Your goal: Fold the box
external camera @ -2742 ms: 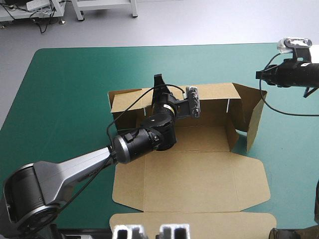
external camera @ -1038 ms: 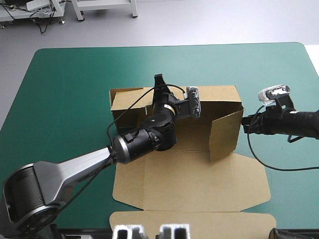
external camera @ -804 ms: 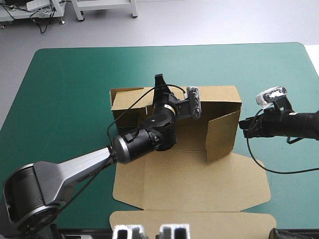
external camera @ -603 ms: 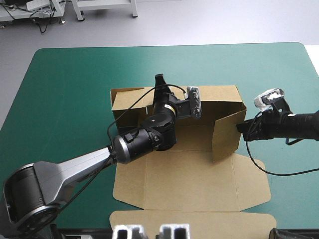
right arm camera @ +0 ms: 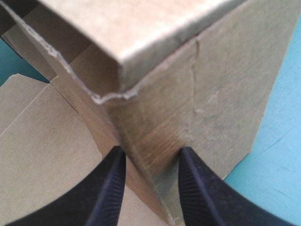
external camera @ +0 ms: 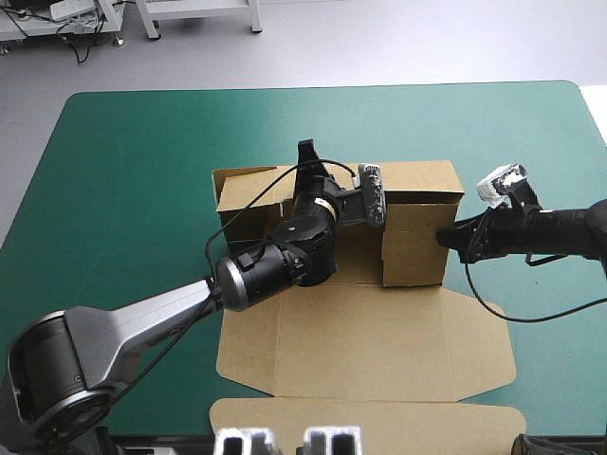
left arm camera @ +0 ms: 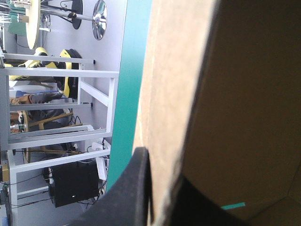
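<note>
Box (external camera: 360, 332), brown board, part-folded, at the middle of the table (external camera: 123, 171), closer to the near edge than to the far one. Far wall (external camera: 417, 175) raised upright. Right side wall (external camera: 413, 256) standing and swung inward across the right end of the tray. Smaller flap (external camera: 242, 190) raised at the far left corner. Lid panel flat on the cover toward the near edge, with 2 side flaps and 1 tuck flap (external camera: 370, 417) at the very front. Within the raised walls: bare board floor, overhung by the left arm's wrist. Left gripper (external camera: 305, 159) clamped on the top edge of the far wall, 1 black finger (left arm camera: 136, 188) on the outer face, the other on the inner face, sheet between them. Right gripper (external camera: 444, 237) at the outer face of the right side wall, its 2 black fingers (right arm camera: 110, 188) parted, astride the wall's folded upright corner, tips against the board. Cover teal-green, bare on all sides of the box. Grey floor (external camera: 379, 38) beyond the far edge.
</note>
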